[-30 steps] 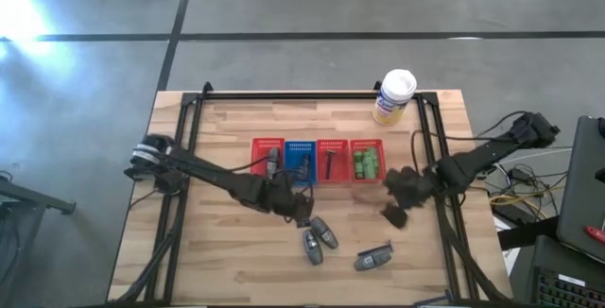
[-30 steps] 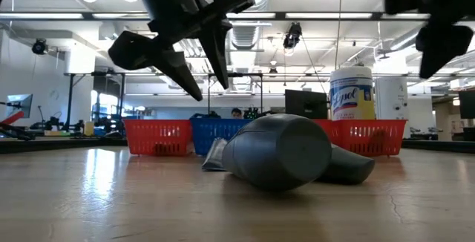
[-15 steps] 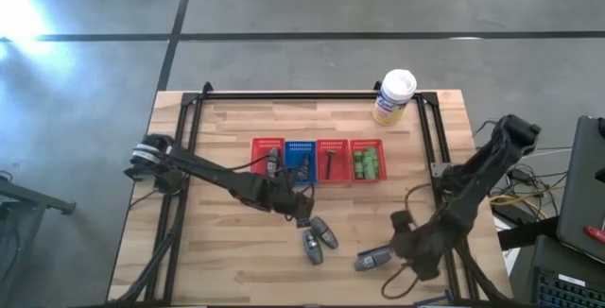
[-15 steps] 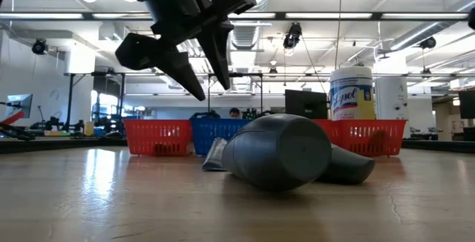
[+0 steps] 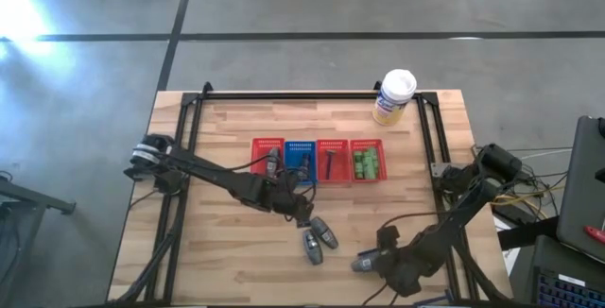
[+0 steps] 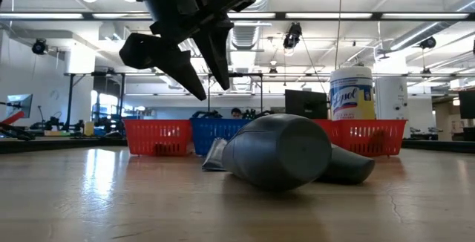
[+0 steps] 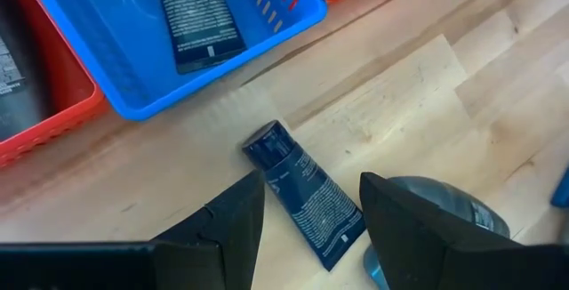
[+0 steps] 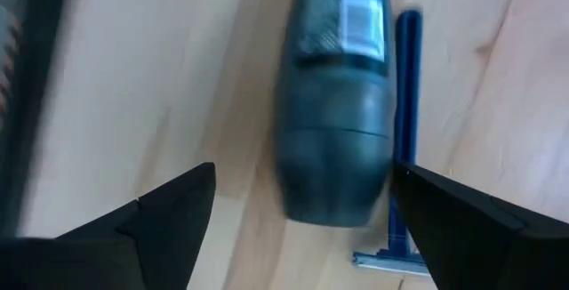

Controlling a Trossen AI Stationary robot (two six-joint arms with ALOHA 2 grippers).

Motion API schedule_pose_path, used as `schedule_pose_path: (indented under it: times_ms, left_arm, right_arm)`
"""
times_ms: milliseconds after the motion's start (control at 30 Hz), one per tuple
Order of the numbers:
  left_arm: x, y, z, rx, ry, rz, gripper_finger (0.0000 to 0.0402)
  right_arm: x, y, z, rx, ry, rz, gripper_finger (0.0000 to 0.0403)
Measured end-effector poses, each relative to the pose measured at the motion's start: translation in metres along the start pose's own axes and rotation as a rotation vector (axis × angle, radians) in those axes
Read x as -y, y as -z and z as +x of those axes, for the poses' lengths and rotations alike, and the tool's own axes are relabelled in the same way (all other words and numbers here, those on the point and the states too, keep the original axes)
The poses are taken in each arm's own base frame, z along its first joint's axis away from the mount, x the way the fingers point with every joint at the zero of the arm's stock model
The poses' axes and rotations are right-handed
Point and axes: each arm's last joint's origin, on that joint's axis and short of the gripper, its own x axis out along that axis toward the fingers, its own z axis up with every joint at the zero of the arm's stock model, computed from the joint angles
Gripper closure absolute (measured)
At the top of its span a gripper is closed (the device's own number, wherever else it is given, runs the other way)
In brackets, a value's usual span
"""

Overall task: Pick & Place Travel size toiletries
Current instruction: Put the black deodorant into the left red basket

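My left gripper is open and hovers above a dark blue flat tube that lies flat on the wood just in front of the blue basket. In the low view it hangs well above the table. Two grey rounded tubes lie on their sides beside it. My right gripper is open near the table's near edge. Its fingers stand on either side of a third grey tube, which lies on its side with a thin blue razor along it.
A row of mesh baskets sits mid-table: red, blue, red with a razor, red with green packets. A white-capped canister stands at the far edge. Black frame rails run along both sides.
My right arm has swung from beside the green-packet basket toward the table's near edge and down, and now hangs open over the grey tube and razor. It has left the low view.
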Motion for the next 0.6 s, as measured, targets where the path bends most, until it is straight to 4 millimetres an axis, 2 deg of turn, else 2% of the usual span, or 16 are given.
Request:
schedule_pose_path:
  times_ms: [300, 600]
  left_arm:
    - [0.0, 0.0, 0.0, -0.001, -0.001, 0.003, 0.0211]
    - [0.0, 0.001, 0.0, -0.021, 0.006, 0.019, 0.0211]
  right_arm:
    - [-0.006, -0.007, 0.019, -0.042, 0.041, 0.026, 0.0122]
    - [-0.001, -0.014, 0.021, -0.001, 0.046, 0.11, 0.0164]
